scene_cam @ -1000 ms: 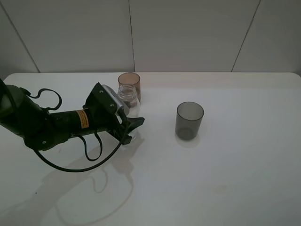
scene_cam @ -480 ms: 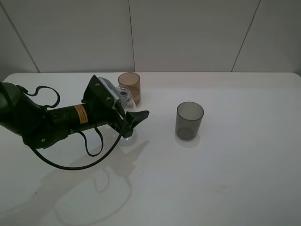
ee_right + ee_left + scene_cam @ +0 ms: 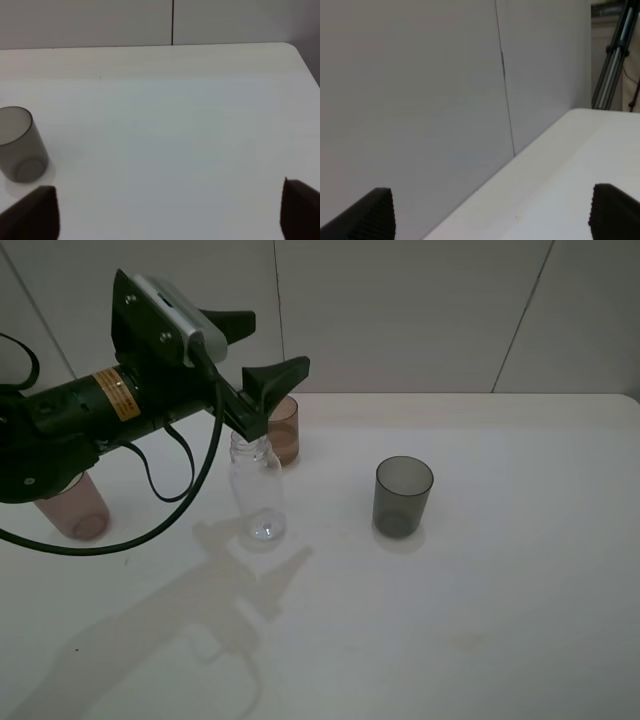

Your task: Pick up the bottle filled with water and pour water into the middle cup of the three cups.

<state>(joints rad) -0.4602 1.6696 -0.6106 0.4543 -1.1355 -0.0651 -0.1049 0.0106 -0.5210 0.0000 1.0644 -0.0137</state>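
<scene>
The clear bottle (image 3: 257, 488) stands upright and uncapped on the white table, free of any gripper. Just behind it is the orange-amber middle cup (image 3: 286, 434), partly hidden by a finger. The pinkish-brown cup (image 3: 74, 508) stands at the far left under the arm. The dark grey cup (image 3: 403, 496) stands to the right and also shows in the right wrist view (image 3: 18, 144). My left gripper (image 3: 278, 339) is open and empty, raised well above the bottle; in its wrist view (image 3: 492, 214) it faces the wall. My right gripper (image 3: 167, 212) is open and empty, low over the table.
The table (image 3: 480, 580) is white with a grey panelled wall (image 3: 400, 310) behind it. The left arm's black cable (image 3: 170, 510) hangs in a loop near the bottle. A tripod leg (image 3: 615, 55) stands past the table's far end.
My left gripper opened off the bottle and rose up and back to the left. The bottle stays upright on the table. The pinkish-brown cup has come into view.
</scene>
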